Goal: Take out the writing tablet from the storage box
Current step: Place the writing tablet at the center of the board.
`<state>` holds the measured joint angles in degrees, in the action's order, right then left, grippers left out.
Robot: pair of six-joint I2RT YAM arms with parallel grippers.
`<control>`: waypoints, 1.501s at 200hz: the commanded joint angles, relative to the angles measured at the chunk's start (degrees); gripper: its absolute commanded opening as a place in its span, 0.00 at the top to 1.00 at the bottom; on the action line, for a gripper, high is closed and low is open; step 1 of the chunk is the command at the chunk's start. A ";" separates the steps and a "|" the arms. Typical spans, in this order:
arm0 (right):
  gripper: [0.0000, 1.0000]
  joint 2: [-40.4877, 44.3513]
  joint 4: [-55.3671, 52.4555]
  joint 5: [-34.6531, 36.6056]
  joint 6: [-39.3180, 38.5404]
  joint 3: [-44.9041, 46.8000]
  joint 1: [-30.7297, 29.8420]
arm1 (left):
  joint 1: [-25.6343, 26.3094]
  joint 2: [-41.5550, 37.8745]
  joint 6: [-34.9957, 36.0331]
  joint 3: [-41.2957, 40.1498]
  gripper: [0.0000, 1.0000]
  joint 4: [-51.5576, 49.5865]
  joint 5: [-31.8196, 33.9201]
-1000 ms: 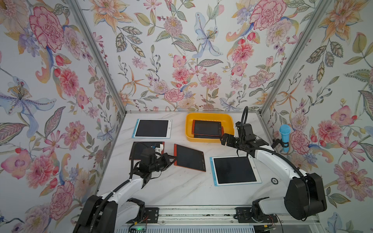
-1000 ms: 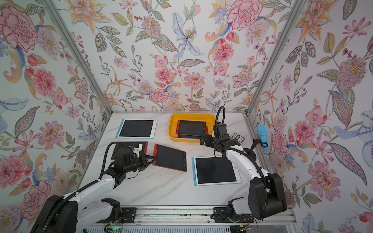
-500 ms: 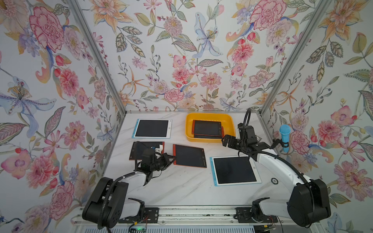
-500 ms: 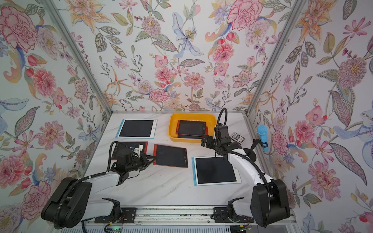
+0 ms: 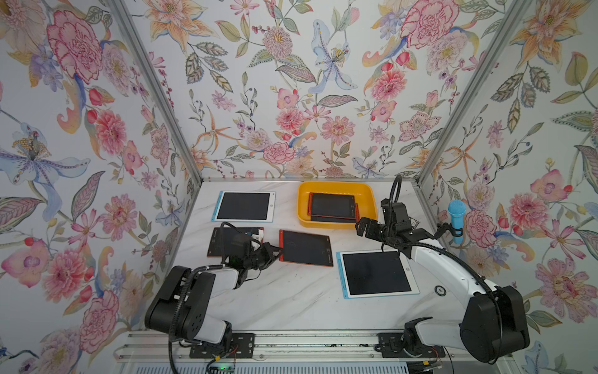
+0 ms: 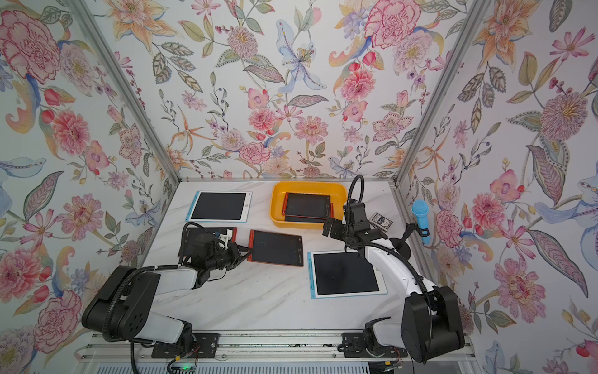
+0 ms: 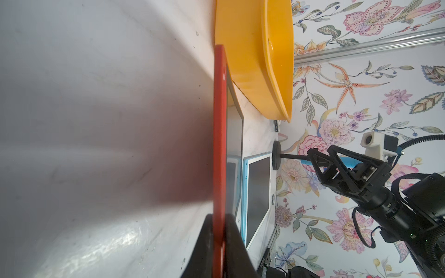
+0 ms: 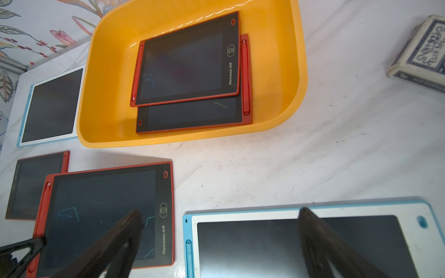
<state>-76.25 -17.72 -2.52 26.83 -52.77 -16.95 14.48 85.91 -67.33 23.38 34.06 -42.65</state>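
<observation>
The yellow-orange storage box (image 5: 336, 186) (image 6: 307, 185) (image 8: 108, 96) stands at the back of the table. Two red-framed writing tablets (image 5: 333, 207) (image 8: 187, 65) lie stacked inside it. A third red writing tablet (image 5: 305, 247) (image 6: 276, 247) (image 7: 220, 134) (image 8: 103, 211) is held up off the table in front of the box. My left gripper (image 5: 278, 251) (image 6: 246, 251) (image 7: 219, 240) is shut on that tablet's left edge. Just off the box's front right corner my right gripper (image 5: 362, 226) (image 6: 330, 226) (image 8: 220, 214) hovers open and holds nothing.
Blue-framed tablets lie at the back left (image 5: 244, 206) and front right (image 5: 375, 273) (image 8: 301, 240). Another dark tablet (image 5: 223, 241) lies partly under my left wrist. A card deck (image 6: 382, 221) (image 8: 423, 55) and a blue microphone (image 5: 457, 220) on a stand are by the right wall.
My left arm has folded back and lower toward the front while its gripper stays at the red tablet's edge. The right gripper has barely shifted.
</observation>
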 commanded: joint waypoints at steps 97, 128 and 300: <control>0.00 -0.83 2.10 -1.18 -0.65 1.83 3.04 | -0.78 0.93 8.52 9.66 0.57 -20.10 9.53; 0.00 -1.18 2.34 -1.73 -0.77 1.90 3.59 | -0.81 0.41 9.36 10.09 0.57 -22.93 11.17; 0.00 -23.26 -3.14 0.97 -2.83 -24.27 2.06 | 0.27 1.17 29.10 43.79 0.00 -52.96 29.09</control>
<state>-93.65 -18.68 -2.33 24.43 -71.24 -14.28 14.24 83.13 -43.03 62.28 -15.62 -16.27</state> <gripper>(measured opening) 0.999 0.992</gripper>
